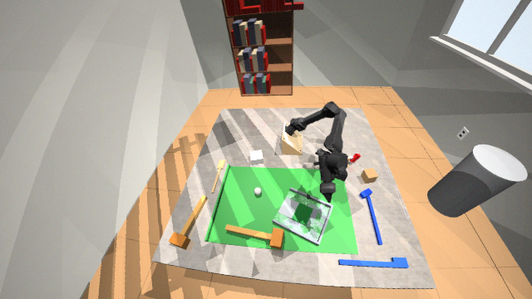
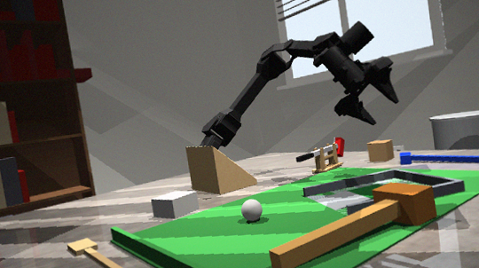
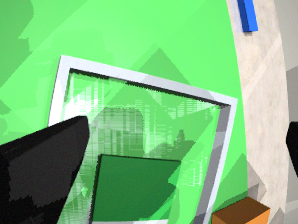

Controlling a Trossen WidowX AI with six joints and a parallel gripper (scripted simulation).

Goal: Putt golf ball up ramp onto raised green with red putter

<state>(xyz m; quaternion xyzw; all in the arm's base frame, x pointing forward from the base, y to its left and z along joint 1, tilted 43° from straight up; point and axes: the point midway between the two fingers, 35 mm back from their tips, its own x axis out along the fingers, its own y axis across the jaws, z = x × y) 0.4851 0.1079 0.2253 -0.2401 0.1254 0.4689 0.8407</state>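
While the gripper [image 2: 372, 102] hangs wide and bare above the framed green [image 1: 302, 214], an orange mallet [image 1: 255, 234] lies beside it

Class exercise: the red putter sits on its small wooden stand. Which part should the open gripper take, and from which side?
Take the red putter by its thin shaft beside the wooden stand, coming from above. It lies roughly level, raised off the mat, so the open gripper can likely straddle it.
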